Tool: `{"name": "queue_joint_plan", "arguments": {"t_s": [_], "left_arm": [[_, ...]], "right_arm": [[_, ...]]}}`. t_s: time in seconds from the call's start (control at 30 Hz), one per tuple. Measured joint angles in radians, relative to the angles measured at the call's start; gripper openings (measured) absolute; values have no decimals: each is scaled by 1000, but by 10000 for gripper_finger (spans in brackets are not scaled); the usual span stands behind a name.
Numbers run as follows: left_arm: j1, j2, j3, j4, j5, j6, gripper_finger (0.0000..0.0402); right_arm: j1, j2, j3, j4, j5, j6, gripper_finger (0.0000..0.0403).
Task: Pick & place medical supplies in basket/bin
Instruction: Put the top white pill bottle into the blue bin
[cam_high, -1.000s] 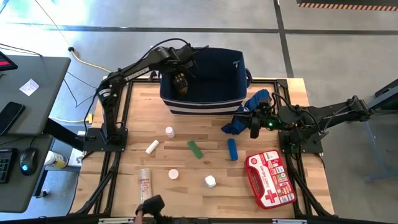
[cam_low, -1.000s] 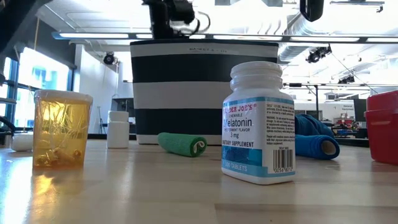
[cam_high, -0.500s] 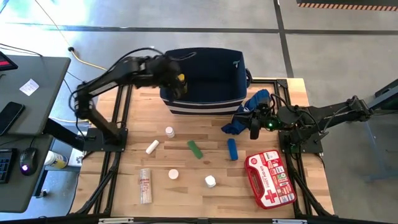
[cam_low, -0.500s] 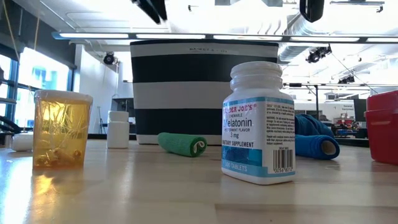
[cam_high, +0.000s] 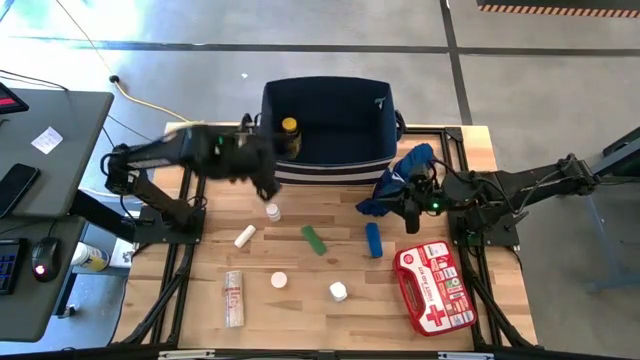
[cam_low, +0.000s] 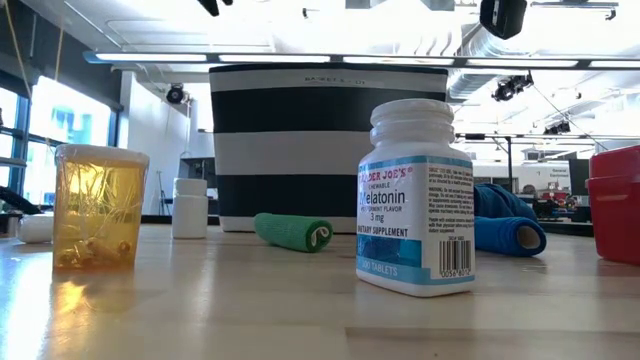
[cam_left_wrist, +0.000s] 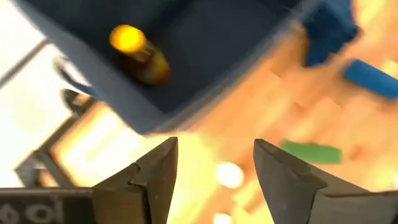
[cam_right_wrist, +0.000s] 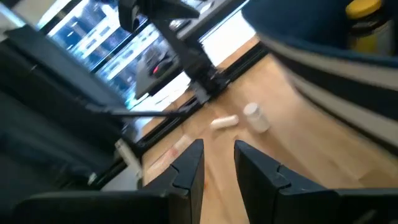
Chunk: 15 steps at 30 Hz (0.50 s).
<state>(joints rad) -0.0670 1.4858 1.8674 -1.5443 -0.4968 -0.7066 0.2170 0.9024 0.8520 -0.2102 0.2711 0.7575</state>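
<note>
Closest on the pale wooden table (cam_low: 250, 310) stands a melatonin bottle (cam_low: 415, 195), an amber vial (cam_low: 98, 205) off to its side, a green roll (cam_low: 292, 231) behind. Farther back, the striped navy bin (cam_high: 330, 130) holds a yellow-capped bottle (cam_high: 290, 136). Left hand (cam_left_wrist: 214, 177), fingers spread and empty, hangs beside the bin; right hand (cam_right_wrist: 219, 163), fingers slightly apart, holds nothing. Beyond, ceiling lights and windows.

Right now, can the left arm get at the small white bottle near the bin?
Probably yes. The left gripper hangs open and empty high above the small white bottle, on the bin side, with nothing between them and bare wood around it.
</note>
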Motion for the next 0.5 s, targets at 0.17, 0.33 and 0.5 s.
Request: {"name": "queue_joint_plan", "arguments": {"t_s": [0.17, 0.33, 0.5], "left_arm": [[-156, -4, -118, 56, 9, -192, 220], [-223, 1, -303, 236, 72, -378, 212], [-267, 0, -498, 412, 49, -504, 211]], "right_arm": [[18, 0, 0, -15, -95, 3, 81], [71, 0, 0, -69, -100, -4, 81], [126, 0, 0, -133, -132, 5, 81]]}}
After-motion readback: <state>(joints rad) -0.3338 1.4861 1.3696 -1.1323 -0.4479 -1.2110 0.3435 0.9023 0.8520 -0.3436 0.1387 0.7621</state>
